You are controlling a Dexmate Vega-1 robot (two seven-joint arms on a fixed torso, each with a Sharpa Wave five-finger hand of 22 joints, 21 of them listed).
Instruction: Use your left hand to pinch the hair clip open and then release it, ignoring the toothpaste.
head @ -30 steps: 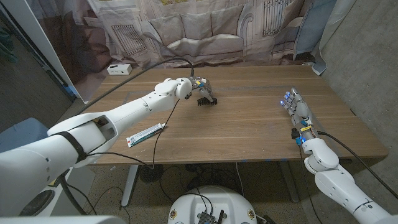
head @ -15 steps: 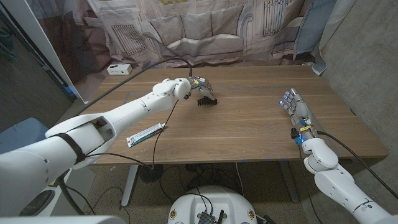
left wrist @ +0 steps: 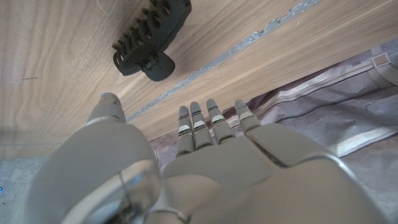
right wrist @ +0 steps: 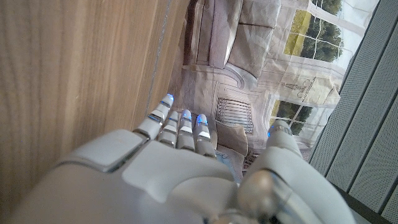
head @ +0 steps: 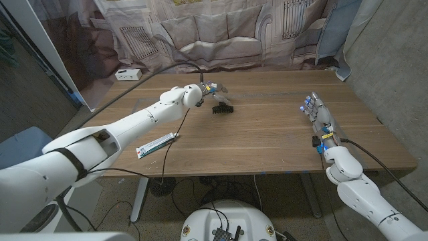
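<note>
The black hair clip (head: pixel 222 108) lies on the wooden table (head: pixel 267 134), toothed jaws closed, a little beyond the table's middle. My left hand (head: pixel 214 89) hovers just behind and above it, fingers spread and holding nothing. In the left wrist view the hair clip (left wrist: pixel 151 38) lies apart from my left hand (left wrist: pixel 205 162), whose fingers (left wrist: pixel 198 127) reach straight out without touching it. My right hand (head: pixel 318 115) hovers edge-down well above the table's right side, fingers extended. The right wrist view shows my right hand (right wrist: pixel 186 168) empty.
A toothpaste tube (head: pixel 158 144) lies near the front left edge. A small white box (head: pixel 128 74) sits at the far left corner. A black cable (head: pixel 170 70) arcs over the left arm. A printed cloth backdrop (head: pixel 221 33) hangs behind the table.
My left hand has lifted up and back off the hair clip, which stays on the table where it was. The right hand has not moved.
</note>
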